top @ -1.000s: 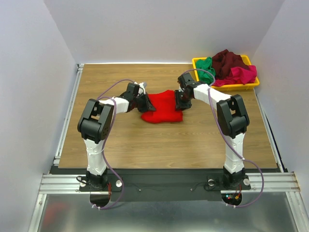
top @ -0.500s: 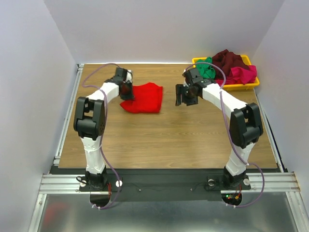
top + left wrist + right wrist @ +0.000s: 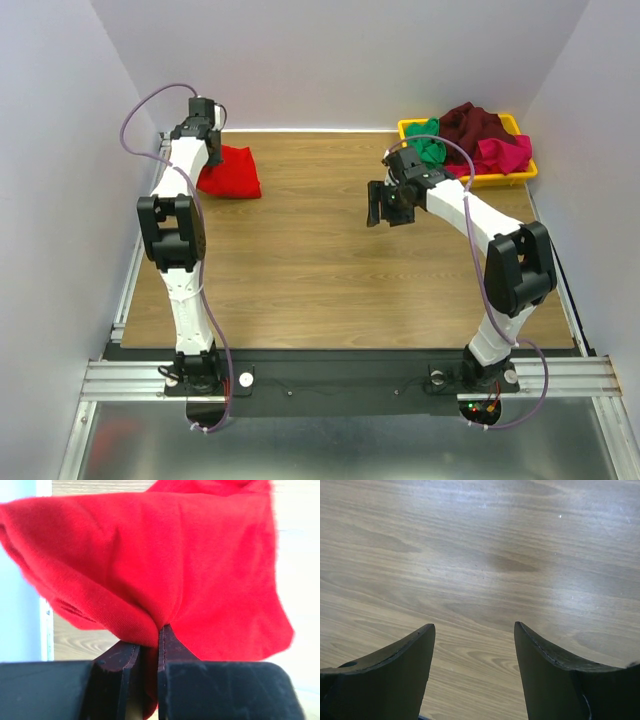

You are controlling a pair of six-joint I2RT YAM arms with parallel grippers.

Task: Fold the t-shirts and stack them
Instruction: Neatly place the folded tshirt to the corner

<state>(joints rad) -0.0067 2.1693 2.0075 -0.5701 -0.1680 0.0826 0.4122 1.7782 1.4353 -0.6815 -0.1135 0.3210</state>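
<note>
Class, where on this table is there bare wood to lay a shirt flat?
The whole middle and near half of the table; also the far strip between the red t-shirt and the yellow tray. Crowded: the tray's far-right corner, heaped with shirts.

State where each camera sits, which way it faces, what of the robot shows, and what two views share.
Top external: above and behind the bases, looking down the table; both arms show, plus the yellow tray.
Left wrist: on the left arm, looking along the left gripper, shut on the red t-shirt.
Right wrist: above the table, looking down; the open right gripper shows.
Shared: top and left wrist both show the red t-shirt.
</note>
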